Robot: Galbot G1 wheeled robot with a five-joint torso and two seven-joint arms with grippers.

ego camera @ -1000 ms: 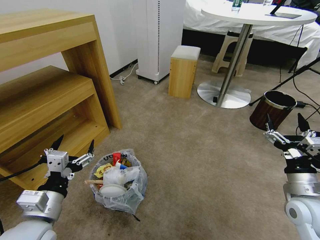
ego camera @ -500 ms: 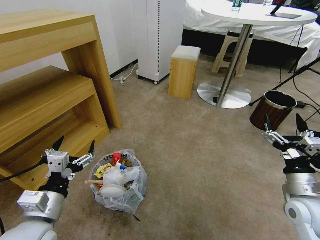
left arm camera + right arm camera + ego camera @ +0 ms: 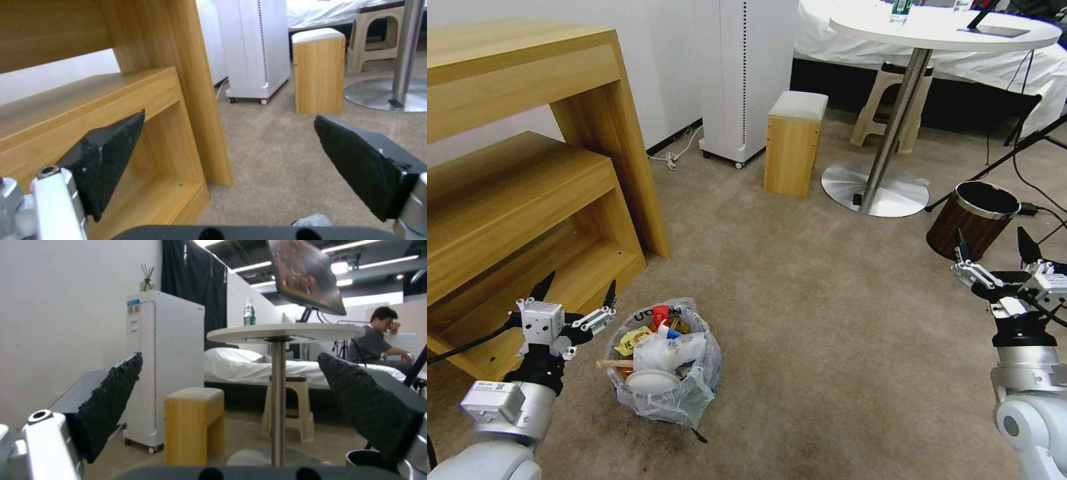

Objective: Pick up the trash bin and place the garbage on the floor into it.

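The trash bin, lined with a translucent white bag, stands on the beige carpet floor at the lower left. Garbage fills it: a white lid, crumpled plastic, a red wrapper, a yellow wad and a wooden stick. My left gripper hovers open just left of the bin, above its rim, holding nothing. In the left wrist view the left gripper has its jaws wide apart, and a scrap of the bag peeks between them. Far to the right, my right gripper is open and empty, and the right wrist view confirms it.
A wooden two-level desk stands close on the left. Behind are a white tower appliance, a wooden stool, a plastic stool and a round table's metal base. A brown wood-grain bin and cables lie near the right gripper.
The right gripper has barely moved. The left arm, the trash bin and its contents have not moved.
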